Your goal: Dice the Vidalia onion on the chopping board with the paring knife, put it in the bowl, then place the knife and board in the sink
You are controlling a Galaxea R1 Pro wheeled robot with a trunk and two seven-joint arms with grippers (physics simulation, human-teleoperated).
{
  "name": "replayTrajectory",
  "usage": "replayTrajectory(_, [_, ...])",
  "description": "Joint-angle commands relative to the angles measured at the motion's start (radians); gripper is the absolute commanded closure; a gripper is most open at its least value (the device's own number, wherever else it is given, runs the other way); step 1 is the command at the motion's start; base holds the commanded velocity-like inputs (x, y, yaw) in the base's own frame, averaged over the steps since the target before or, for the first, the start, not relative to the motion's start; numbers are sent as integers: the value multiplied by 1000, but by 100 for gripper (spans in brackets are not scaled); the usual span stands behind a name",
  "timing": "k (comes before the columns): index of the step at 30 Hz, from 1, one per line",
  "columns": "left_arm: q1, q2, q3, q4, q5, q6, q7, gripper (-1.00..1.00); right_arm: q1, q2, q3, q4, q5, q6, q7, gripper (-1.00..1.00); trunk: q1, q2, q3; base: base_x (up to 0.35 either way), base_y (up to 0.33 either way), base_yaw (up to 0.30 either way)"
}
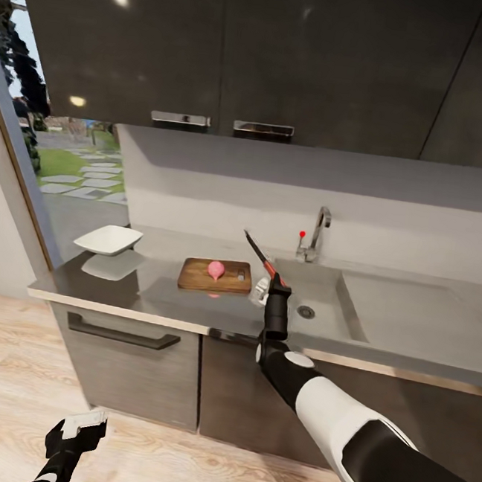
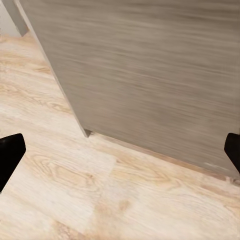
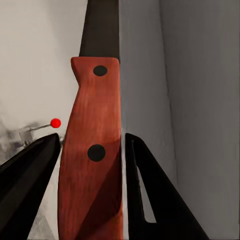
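From the head camera I see my right gripper (image 1: 272,283) clamped on the red-handled paring knife (image 1: 263,259), blade angled toward eleven o'clock, between the dark-brown wooden chopping board (image 1: 196,273) and the grey steel sink (image 1: 322,304). A pink onion (image 1: 216,270) sits on the board; the white squarish bowl (image 1: 109,239) lies at the board's nine o'clock on the glossy dark-grey countertop (image 1: 160,297). My left gripper (image 1: 84,424) hangs low over the wood floor (image 1: 14,395).

Left wrist: fingertips (image 2: 10,155) spread wide, empty, facing a grey cabinet panel (image 2: 150,75).

Right wrist: fingers (image 3: 30,175) squeeze the knife's handle (image 3: 90,165).
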Motion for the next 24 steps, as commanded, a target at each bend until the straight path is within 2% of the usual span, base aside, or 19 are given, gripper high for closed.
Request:
replayTrajectory(1, [-2, 0, -9, 3, 3, -5, 4, -100, -1, 0, 0, -15, 8, 11, 20, 100, 0, -1, -1, 0, 199, 0])
replayTrajectory(3, [-2, 0, -9, 3, 3, -5, 4, -100, -1, 0, 0, -97, 7, 24, 117, 100, 0, -1, -1, 0, 261, 0])
replayTrajectory(4, [-2, 0, -9, 3, 3, -5, 4, -100, -1, 0, 0, -119, 7, 31, 142, 100, 0, -1, -1, 0, 287, 0])
replayTrajectory(7, [-2, 1, -9, 3, 3, -5, 4, -100, -1, 0, 0, -208, 8, 106, 270, 100, 0, -1, -1, 0, 312, 0])
replayTrajectory(9, [-2, 1, -9, 3, 3, -5, 4, -100, -1, 0, 0, -227, 9, 132, 303, 100, 0, -1, -1, 0, 324, 0])
replayTrajectory(16, [-2, 3, -9, 3, 3, -5, 4, -100, -1, 0, -1, -244, 9, 158, 340, 100, 0, -1, -1, 62, 324, 0])
replayTrajectory(23, [-2, 2, -9, 3, 3, -3, 4, -100, -1, 0, -3, -236, 9, 155, 340, 100, 0, -1, -1, 244, 229, 0])
replayTrajectory(24, [-2, 2, -9, 3, 2, 19, 4, -100, -1, 0, -4, -233, 8, 154, 340, 100, 0, -1, -1, 304, 124, 0])
